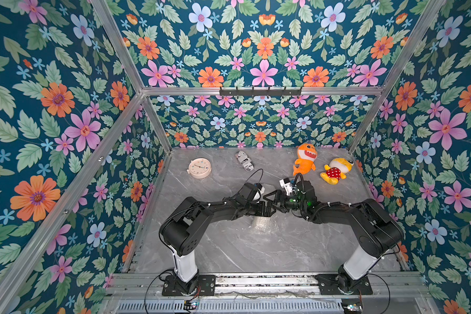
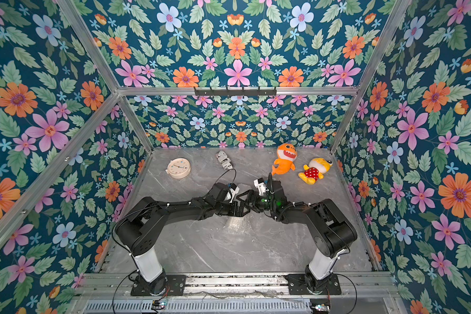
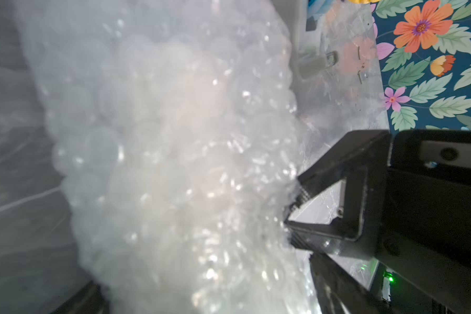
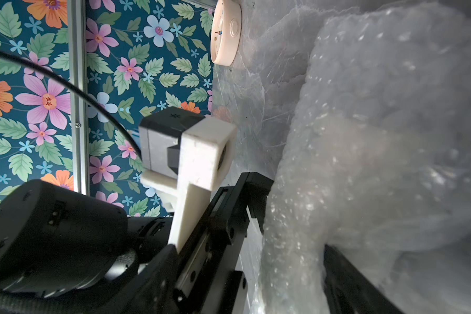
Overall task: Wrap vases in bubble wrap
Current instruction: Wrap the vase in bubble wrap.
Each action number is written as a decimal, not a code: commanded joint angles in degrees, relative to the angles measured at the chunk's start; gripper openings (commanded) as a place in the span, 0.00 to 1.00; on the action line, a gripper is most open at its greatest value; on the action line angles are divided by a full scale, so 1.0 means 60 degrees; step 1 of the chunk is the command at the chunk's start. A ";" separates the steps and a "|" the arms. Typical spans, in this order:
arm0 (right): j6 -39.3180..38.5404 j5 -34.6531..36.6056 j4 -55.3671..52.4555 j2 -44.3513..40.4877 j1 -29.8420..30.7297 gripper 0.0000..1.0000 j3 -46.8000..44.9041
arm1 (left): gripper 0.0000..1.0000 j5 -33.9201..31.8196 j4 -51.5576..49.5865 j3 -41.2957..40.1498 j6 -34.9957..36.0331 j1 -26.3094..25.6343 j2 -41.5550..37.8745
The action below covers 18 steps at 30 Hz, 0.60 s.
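The walls (image 1: 52, 108) were deep teal, printed with orange, pink and pale-blue flowers among green leaves. The table (image 1: 256, 252) was grey marble veined in white. The bubble wrap (image 3: 174, 163) looked milky white with bright glints — a faint cream-pink warmth showed through its middle. The clock (image 1: 199, 168) was pale cream. The orange plush (image 1: 305, 160) had white teeth, and the yellow plush (image 1: 336, 170) wore red with white dots. The arms (image 1: 201, 212) were black above white bases.
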 commanded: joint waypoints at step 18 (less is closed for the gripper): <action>-0.0595 -0.0191 -0.1279 -0.0787 0.0045 0.83 0.0323 | 0.33 -0.0336 -0.0931 -0.0202 0.0149 0.0102 0.0172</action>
